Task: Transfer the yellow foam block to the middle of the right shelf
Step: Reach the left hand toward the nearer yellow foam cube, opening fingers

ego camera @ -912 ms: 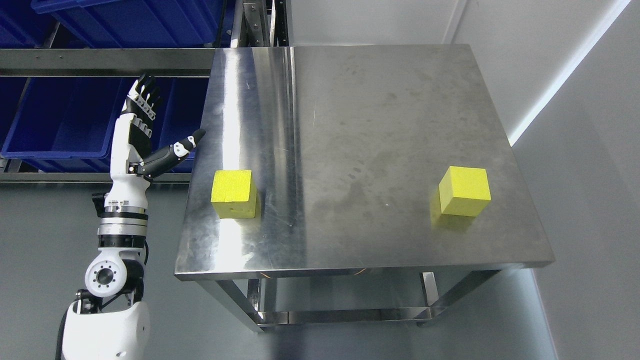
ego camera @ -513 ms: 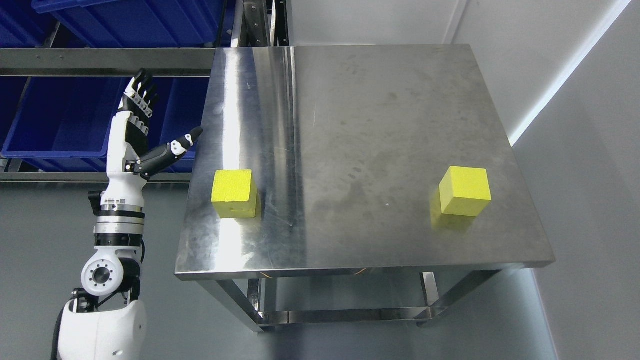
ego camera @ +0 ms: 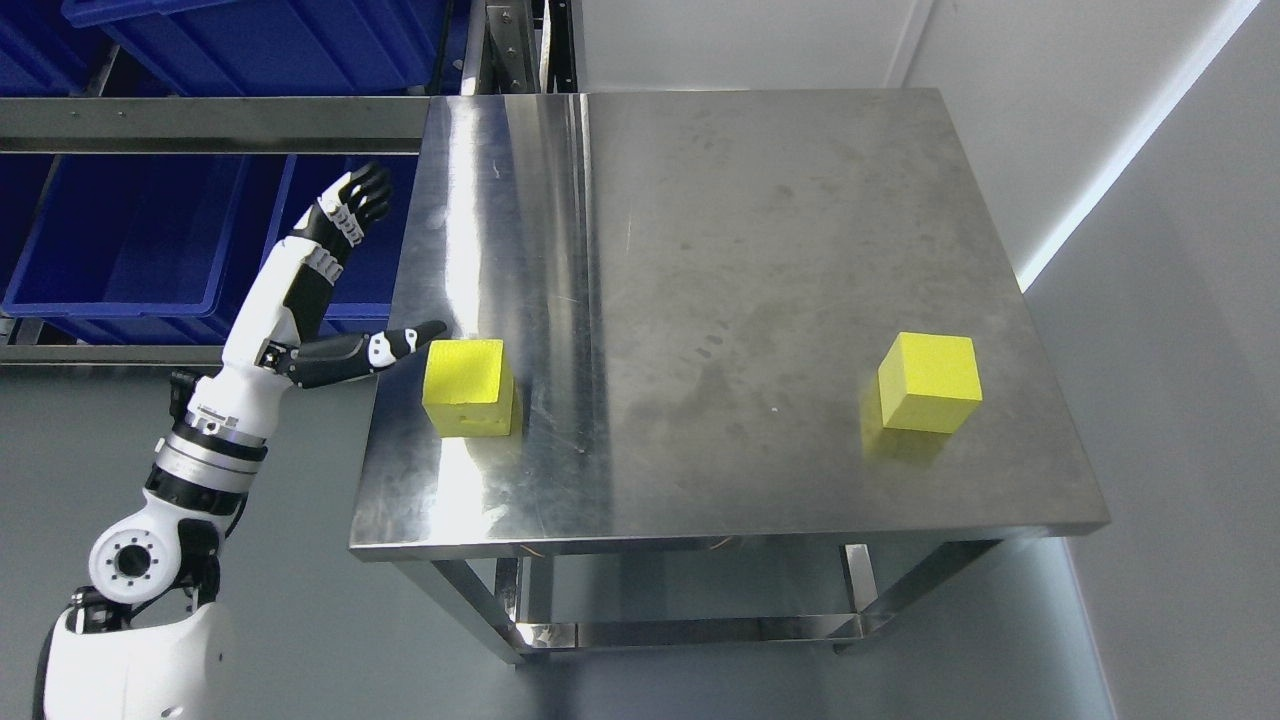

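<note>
Two yellow foam blocks rest on a steel table [ego camera: 700, 260]. One block [ego camera: 466, 386] sits near the table's left edge, the other [ego camera: 929, 381] near its right edge. My left hand [ego camera: 375, 270] is raised beside the table's left edge, open and empty, fingers [ego camera: 355, 205] spread upward. Its thumb tip [ego camera: 425, 331] points right and hovers just left of the left block's top corner; I cannot tell if it touches. My right arm is out of view.
A metal shelf rack [ego camera: 200, 120] with large blue bins [ego camera: 130, 240] stands behind and left of the table. A grey-white wall [ego camera: 1150, 250] runs along the table's right side. The table has a lower frame [ego camera: 690, 630] under it.
My left arm has swung right and tilted toward the table. The thumb has dropped from above the edge to just beside the left block. Blocks have not moved.
</note>
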